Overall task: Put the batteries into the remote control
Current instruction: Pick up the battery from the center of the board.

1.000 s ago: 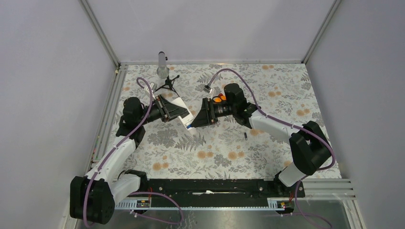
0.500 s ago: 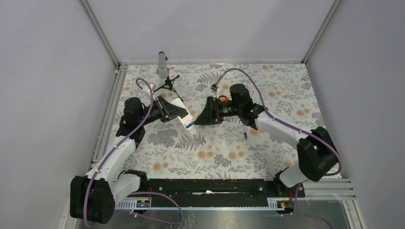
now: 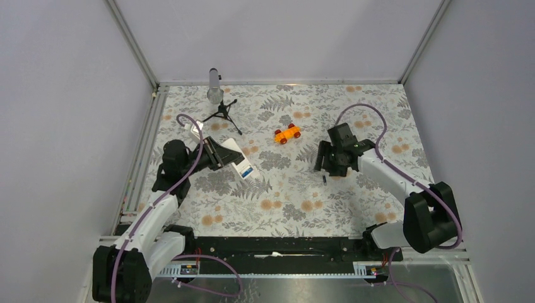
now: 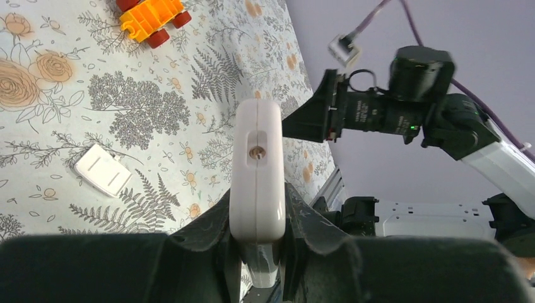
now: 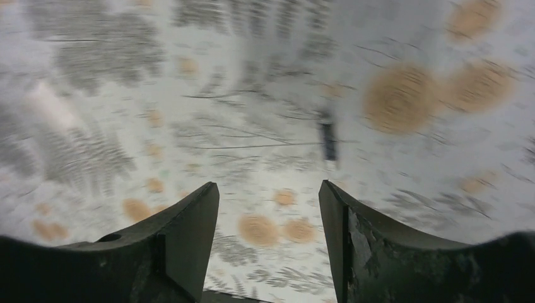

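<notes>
- Drawn back to the right since a second ago, the right gripper [image 3: 326,163] no longer meets the remote control [image 3: 241,165] at mid-table. The two are now well apart, and the orange toy car [image 3: 287,133] that the right arm [image 3: 385,173] half hid lies in full sight.
- Nearest the arm bases, the dark battery [image 3: 324,179] lies flat on the flowered mat [image 3: 284,202], just beside the right gripper in the top view.
- The right wrist view is badly blurred. Even so, both fingers [image 5: 183,233] show spread wide with nothing between them, and the dark battery lies on the mat beyond the gap.
- The left gripper [image 4: 257,211] pinches the remote control by its front and back and holds it clear of the mat, a white face turned up toward the top camera.
- The blue battery [image 3: 248,172] shows at the remote's end toward the right arm. Whether it sits fully in its compartment cannot be told.
- From the left wrist, the remote's end face points toward the camera and carries a small round part in a shallow recess.
- A small flat white cover piece [image 4: 104,169] lies on the mat, apart from the remote.
- Farther back, the toy car rests on the mat between the two grippers, touching neither.
- Farthest, a small black tripod [image 3: 221,112] stands near the back left corner, with a grey upright cylinder [image 3: 214,85] just behind it.
</notes>
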